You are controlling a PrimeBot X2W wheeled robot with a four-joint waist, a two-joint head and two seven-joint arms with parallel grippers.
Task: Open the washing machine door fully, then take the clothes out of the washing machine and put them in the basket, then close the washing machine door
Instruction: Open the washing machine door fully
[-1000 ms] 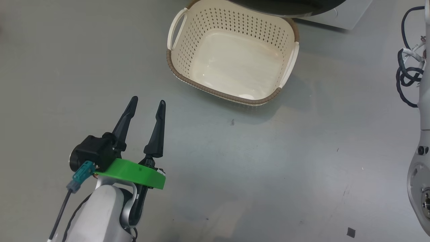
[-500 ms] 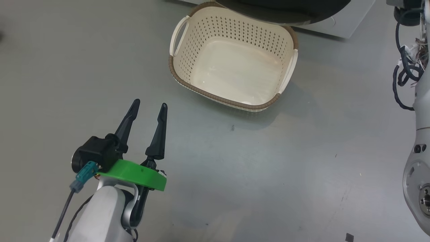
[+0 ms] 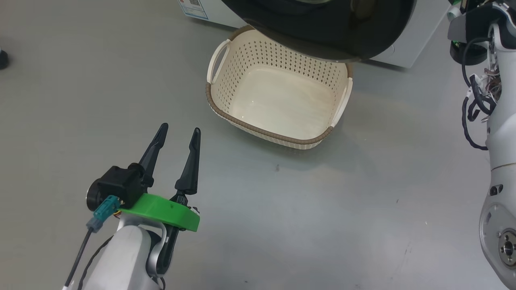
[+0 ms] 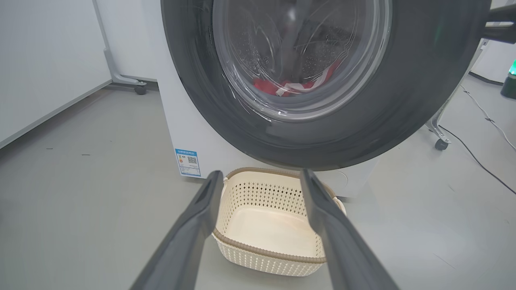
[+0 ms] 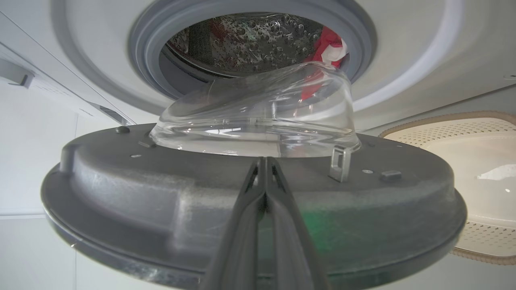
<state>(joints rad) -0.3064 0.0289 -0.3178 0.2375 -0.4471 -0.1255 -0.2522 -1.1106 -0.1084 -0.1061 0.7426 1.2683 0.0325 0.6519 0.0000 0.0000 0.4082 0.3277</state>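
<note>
The left gripper (image 3: 179,128) is held well above the grey floor (image 3: 363,201), its two long dark fingers spread. The cream, perforated plastic, brown-rimmed basket (image 3: 262,125) sits well ahead of the tips, right in front of the big white front-loading washing machine (image 4: 177,121). The large round, glossy black-rimmed washing machine door (image 4: 403,100) with its bulging glass bowl stands partly open and overhangs the basket's far rim, cutting it off from above. The right gripper (image 5: 263,161) has its fingers pressed together along the door's grey inner face, just under the glass. Whether they touch it I cannot tell. The bright red and white clothes (image 5: 328,40) lie in the steel drum (image 5: 250,36), mostly hidden behind the bowl.
</note>
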